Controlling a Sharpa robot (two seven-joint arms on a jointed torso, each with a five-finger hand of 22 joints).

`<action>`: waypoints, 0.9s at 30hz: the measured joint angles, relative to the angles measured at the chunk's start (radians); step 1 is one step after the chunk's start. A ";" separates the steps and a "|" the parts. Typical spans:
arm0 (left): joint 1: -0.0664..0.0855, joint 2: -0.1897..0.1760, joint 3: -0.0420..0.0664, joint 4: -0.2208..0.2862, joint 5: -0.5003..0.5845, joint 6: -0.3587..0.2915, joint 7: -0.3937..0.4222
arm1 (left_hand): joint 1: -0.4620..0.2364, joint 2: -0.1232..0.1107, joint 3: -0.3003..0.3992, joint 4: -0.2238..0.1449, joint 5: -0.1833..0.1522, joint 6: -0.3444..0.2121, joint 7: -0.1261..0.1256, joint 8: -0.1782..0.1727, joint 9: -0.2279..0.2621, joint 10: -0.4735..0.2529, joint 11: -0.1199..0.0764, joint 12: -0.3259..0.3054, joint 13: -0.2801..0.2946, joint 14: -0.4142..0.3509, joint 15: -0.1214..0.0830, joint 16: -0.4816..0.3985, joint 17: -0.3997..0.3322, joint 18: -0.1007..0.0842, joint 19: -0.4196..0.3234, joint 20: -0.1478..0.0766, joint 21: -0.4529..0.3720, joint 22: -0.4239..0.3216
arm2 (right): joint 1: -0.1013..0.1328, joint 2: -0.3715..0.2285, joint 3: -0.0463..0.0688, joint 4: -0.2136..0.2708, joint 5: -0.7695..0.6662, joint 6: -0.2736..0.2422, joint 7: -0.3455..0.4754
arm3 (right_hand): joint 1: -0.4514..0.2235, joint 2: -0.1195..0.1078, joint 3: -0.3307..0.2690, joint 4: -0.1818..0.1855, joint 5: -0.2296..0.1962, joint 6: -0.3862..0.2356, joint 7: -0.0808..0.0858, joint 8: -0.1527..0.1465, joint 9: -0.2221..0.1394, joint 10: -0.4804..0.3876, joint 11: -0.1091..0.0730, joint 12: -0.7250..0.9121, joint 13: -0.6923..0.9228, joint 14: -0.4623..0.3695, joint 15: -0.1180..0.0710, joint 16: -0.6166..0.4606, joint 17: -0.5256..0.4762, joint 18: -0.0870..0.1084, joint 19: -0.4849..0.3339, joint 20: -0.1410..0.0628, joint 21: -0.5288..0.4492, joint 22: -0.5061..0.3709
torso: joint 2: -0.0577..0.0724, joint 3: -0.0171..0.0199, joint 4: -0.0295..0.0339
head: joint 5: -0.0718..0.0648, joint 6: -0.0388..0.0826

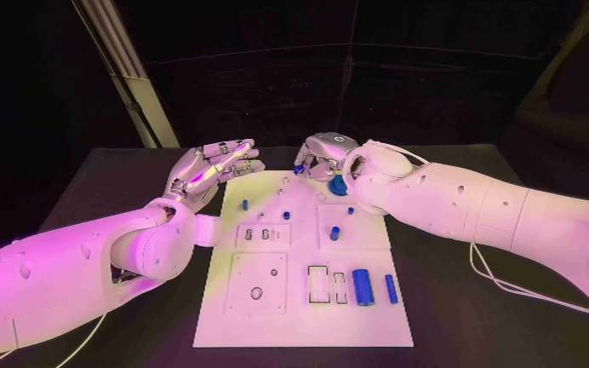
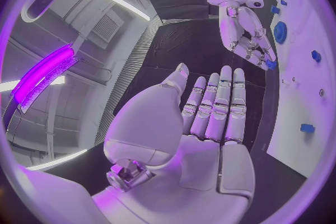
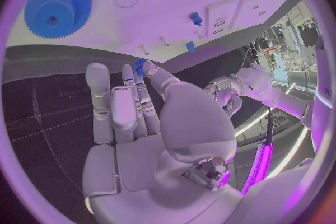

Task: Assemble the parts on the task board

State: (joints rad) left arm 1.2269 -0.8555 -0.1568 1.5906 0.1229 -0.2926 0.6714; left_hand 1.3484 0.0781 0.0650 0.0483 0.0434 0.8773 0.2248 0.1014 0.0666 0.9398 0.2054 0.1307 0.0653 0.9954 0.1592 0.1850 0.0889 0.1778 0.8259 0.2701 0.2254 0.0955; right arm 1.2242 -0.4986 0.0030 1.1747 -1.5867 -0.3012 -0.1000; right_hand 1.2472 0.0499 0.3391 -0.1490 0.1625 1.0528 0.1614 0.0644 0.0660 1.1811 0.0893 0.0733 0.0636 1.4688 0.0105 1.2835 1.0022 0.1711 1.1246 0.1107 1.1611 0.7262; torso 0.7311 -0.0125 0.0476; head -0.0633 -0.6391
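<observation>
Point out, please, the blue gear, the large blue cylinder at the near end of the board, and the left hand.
blue gear (image 3: 57, 4), right wrist view, on its toothed face beside the hub.
large blue cylinder (image 1: 363, 287), head view, mid-length on its side.
left hand (image 1: 215, 169), head view, middle of the open palm.

- The white task board (image 1: 300, 300) lies flat at the middle of the black table.
- A blue gear (image 1: 336, 186) sits on the board's far right part.
- Small blue pegs (image 1: 286, 215) stand upright across the board's middle.
- A blue cylinder (image 1: 363, 287) and a thinner blue bar (image 1: 391, 289) lie side by side at the near right.
</observation>
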 measured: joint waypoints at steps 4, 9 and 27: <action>0.001 0.000 0.000 0.001 0.001 0.000 0.000 | 0.000 0.000 0.003 -0.003 0.000 0.000 0.000 0.000 0.000 0.000 0.000 0.000 0.000 0.004 0.004 0.000 0.000 0.000 0.000 0.000 0.000 0.000 | 0.001 0.018 0.000 -0.013 0.001 0.007 -0.007 | -0.001 -0.009 0.003 0.003 0.000 0.000 0.000 -0.002 0.001 0.000 0.000 0.000 0.000 0.000 0.000 0.000 0.000 0.000 0.000 0.000 0.000 0.000 | 0.003 -0.0013 0.0025 | -0.001 0.002; 0.002 0.001 0.000 0.001 0.002 -0.001 0.000 | 0.000 0.000 0.003 -0.003 0.000 0.000 0.000 0.000 0.000 0.000 0.000 0.000 0.000 0.004 0.004 0.000 0.000 0.000 0.000 0.000 0.000 0.000 | 0.002 0.036 0.000 -0.028 0.001 0.020 -0.012 | 0.000 -0.010 0.004 0.004 0.000 0.000 0.000 -0.002 0.001 0.000 0.000 0.000 0.000 0.000 0.000 0.000 0.000 0.000 0.000 0.000 0.000 0.000 | 0.004 -0.0026 0.0051 | -0.001 0.002; 0.005 0.004 0.000 0.001 0.004 -0.002 0.000 | 0.000 0.000 0.003 -0.003 0.000 0.000 0.000 0.000 0.000 0.000 0.000 0.000 0.000 0.004 0.004 0.000 0.000 0.000 0.000 0.000 0.000 0.000 | 0.003 0.086 -0.001 -0.072 -0.003 0.075 -0.023 | -0.007 -0.026 0.012 0.024 -0.005 0.004 -0.004 0.001 0.001 0.000 0.000 0.000 0.000 0.000 0.000 0.007 0.003 0.000 0.000 0.000 0.004 0.002 | 0.006 -0.0037 0.0056 | 0.010 0.002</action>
State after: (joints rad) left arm 1.2324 -0.8519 -0.1567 1.5921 0.1268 -0.2941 0.6712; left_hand 1.3484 0.0781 0.0680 0.0453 0.0434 0.8773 0.2248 0.1014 0.0667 0.9398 0.2054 0.1307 0.0654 0.9991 0.1628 0.1850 0.0891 0.1778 0.8259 0.2701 0.2254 0.0957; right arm 1.2269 -0.4130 0.0021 1.1023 -1.5902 -0.2262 -0.1228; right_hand 1.2406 0.0243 0.3511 -0.1247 0.1572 1.0567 0.1574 0.0659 0.0666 1.1811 0.0893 0.0733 0.0635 1.4688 0.0105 1.2902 1.0048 0.1711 1.1245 0.1107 1.1648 0.7286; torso 0.7372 -0.0162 0.0532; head -0.0531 -0.6366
